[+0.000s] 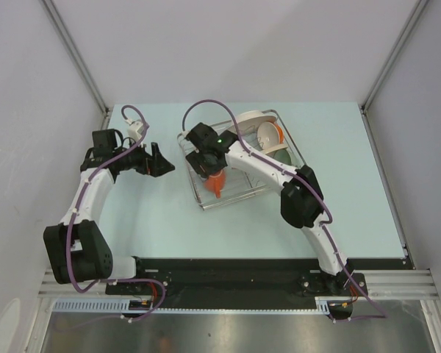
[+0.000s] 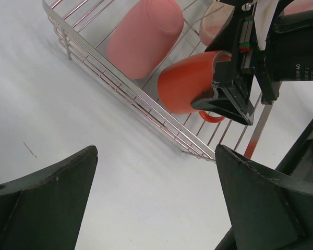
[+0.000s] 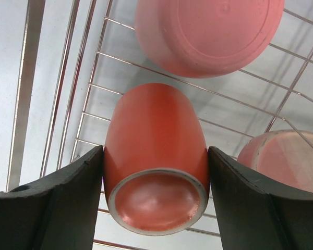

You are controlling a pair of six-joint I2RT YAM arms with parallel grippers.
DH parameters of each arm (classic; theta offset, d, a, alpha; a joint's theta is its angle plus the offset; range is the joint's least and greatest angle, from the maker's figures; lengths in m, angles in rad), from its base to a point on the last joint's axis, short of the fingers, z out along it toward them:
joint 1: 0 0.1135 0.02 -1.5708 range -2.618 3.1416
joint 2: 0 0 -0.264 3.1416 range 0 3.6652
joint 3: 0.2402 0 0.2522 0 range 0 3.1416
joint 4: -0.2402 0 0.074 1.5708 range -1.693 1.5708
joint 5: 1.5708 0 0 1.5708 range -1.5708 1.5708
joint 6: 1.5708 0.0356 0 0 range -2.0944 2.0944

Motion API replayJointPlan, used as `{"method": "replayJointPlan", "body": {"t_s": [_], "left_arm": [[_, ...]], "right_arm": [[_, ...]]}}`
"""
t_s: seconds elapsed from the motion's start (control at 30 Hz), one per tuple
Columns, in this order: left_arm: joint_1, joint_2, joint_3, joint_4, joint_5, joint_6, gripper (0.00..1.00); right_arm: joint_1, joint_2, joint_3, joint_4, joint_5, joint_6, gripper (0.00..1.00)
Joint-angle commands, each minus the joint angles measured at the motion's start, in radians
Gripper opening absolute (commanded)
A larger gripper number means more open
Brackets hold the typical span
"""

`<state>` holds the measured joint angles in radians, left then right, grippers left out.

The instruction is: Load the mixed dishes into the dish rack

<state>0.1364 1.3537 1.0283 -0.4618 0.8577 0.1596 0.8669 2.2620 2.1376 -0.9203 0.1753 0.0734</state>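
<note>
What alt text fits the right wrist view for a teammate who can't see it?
The right gripper grips the orange mug, which stands upside down inside the dish rack, base toward the camera. A salmon-pink tumbler lies beyond it, and part of a pale pink dish shows at lower right.

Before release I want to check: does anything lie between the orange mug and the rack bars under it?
Nothing visible does. The orange mug, held by the right gripper, is over bare dish rack bars; the salmon-pink tumbler lies beside, not beneath.
</note>
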Motion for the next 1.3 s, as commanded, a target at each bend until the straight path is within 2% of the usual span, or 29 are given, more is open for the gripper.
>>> {"method": "replayJointPlan", "body": {"t_s": [0.0, 0.07, 0.1, 0.63, 0.93, 1.13, 1.27], "left_arm": [[0.008, -0.010, 0.009, 0.015, 0.041, 0.034, 1.00], [0.009, -0.008, 0.012, 0.011, 0.041, 0.037, 1.00], [0.008, -0.007, 0.012, 0.009, 0.043, 0.035, 1.00], [0.006, 0.013, 0.047, -0.031, 0.024, 0.050, 1.00], [0.002, 0.018, 0.068, -0.047, -0.016, 0.052, 1.00], [-0.027, 0.013, 0.092, -0.072, -0.037, 0.064, 1.00], [-0.061, 0.009, 0.095, -0.090, -0.062, 0.080, 1.00]], "right_arm": [[0.015, 0.013, 0.008, 0.029, -0.026, 0.000, 0.74], [0.017, 0.008, 0.012, 0.028, -0.026, 0.002, 0.84], [0.018, 0.001, 0.012, 0.026, -0.023, 0.000, 0.99], [0.043, -0.157, -0.018, -0.054, 0.069, 0.011, 1.00], [0.041, -0.330, -0.065, -0.058, 0.124, 0.026, 1.00], [0.017, -0.576, -0.215, 0.004, 0.193, 0.066, 1.00], [-0.026, -0.755, -0.477, 0.096, 0.201, 0.107, 1.00]]}}
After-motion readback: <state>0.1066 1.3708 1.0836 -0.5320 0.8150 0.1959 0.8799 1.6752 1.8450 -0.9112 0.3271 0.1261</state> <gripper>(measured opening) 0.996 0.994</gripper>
